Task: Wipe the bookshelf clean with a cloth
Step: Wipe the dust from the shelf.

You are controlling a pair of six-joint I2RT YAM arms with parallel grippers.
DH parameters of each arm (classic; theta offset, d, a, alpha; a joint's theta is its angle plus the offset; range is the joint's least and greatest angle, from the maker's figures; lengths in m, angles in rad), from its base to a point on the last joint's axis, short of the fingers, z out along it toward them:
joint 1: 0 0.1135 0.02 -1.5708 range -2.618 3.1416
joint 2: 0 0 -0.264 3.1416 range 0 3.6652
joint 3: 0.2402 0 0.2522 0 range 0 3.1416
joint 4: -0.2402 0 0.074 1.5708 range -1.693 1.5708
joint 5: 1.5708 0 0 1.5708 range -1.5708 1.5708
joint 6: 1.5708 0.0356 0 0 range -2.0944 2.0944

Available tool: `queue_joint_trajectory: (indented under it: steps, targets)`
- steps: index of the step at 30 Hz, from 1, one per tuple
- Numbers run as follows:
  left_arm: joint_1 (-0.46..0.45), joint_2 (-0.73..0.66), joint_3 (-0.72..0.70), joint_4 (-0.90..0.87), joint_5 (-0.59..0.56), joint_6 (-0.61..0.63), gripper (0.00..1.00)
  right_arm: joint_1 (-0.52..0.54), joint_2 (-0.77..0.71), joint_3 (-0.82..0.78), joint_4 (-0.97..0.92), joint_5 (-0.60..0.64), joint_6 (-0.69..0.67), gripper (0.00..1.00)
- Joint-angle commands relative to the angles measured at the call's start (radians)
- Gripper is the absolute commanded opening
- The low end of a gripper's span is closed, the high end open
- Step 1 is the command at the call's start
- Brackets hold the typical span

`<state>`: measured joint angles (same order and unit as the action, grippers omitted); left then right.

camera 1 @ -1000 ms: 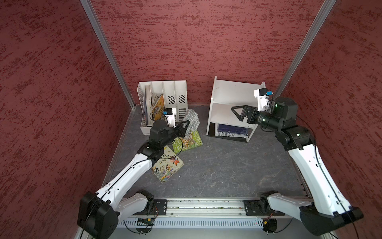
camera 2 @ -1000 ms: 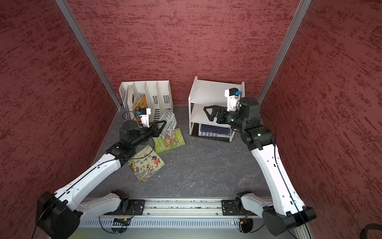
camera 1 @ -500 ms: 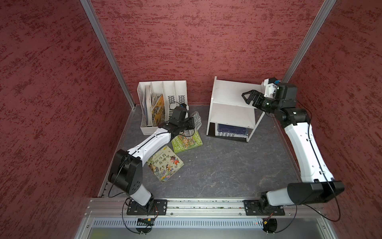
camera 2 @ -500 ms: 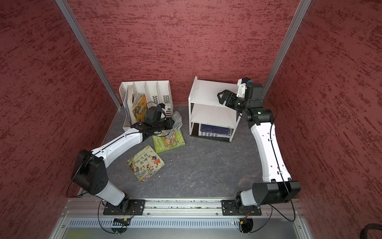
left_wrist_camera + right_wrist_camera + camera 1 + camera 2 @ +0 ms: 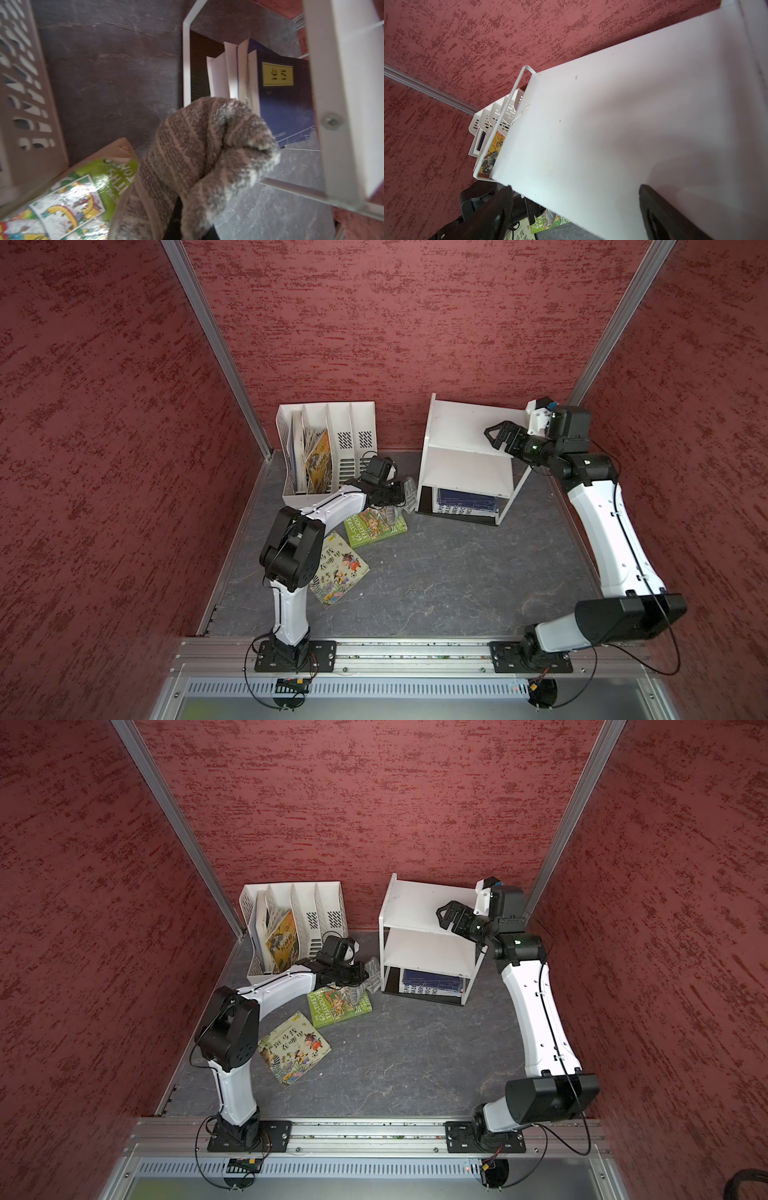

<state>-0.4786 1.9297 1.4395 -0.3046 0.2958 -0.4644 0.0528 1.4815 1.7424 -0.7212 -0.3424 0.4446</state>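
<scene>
The left jaws are almost buried in the cloth [image 5: 207,155]. The left wrist view shows only a dark sliver of one finger [image 5: 174,220] under the bunched folds, clenched on the rag. From above the cloth [image 5: 409,491] is a small pale crumple that is hard to make out. It hangs over the far corner of a green book [image 5: 376,526], just beside the bookshelf's [image 5: 457,423] left foot.

The right jaws are spread wide and grasp nothing. They sit above the right end of the top board, and both dark fingers [image 5: 664,216] are cut off at the wrist picture's edge. Whether they touch the board cannot be told.

Blue books [image 5: 465,502] lie on the lowest tier, half hidden by the boards above. A white file organizer [image 5: 332,439] stands at the table's [image 5: 457,580] far edge, and a picture book [image 5: 338,568] lies nearer the left arm.

The bookshelf stands upright toward the far right corner. Its boards run roughly along the far edge, slightly skewed, and its open front faces the near edge.
</scene>
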Motion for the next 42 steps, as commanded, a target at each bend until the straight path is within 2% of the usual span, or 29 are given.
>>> queue_joint_trajectory:
  steps: [1, 7, 15, 24, 28, 34, 36, 39, 42]
  targets:
    - [0.004, -0.024, 0.01, 0.097, 0.122, -0.061, 0.0, -0.006, -0.009, -0.008, -0.063, 0.034, -0.006, 0.99]
    - [-0.024, -0.052, 0.006, 0.12, 0.154, -0.086, 0.0, -0.005, -0.013, -0.016, -0.07, 0.055, -0.021, 0.98]
    - [-0.035, 0.092, 0.006, 0.18, 0.174, -0.143, 0.0, -0.005, -0.013, -0.028, -0.07, 0.062, -0.021, 0.98]
    - [-0.055, 0.209, 0.036, 0.17, 0.16, -0.136, 0.0, -0.006, -0.01, -0.047, -0.058, 0.057, -0.015, 0.98]
    - [-0.035, 0.153, 0.045, 0.15, 0.165, -0.137, 0.0, -0.005, -0.011, -0.046, -0.057, 0.061, -0.018, 0.99]
    - [0.002, -0.032, 0.054, 0.085, 0.17, -0.135, 0.0, -0.006, -0.015, -0.044, -0.048, 0.067, -0.024, 0.98]
    - [0.002, -0.084, 0.045, 0.074, 0.193, -0.168, 0.0, -0.006, -0.017, -0.043, -0.049, 0.07, -0.03, 0.98]
    - [-0.006, -0.113, 0.018, 0.124, 0.225, -0.241, 0.0, -0.006, -0.021, -0.043, -0.047, 0.074, -0.033, 0.98]
    - [-0.019, -0.115, 0.007, 0.153, 0.197, -0.257, 0.0, -0.005, -0.021, -0.043, -0.049, 0.081, -0.038, 0.99]
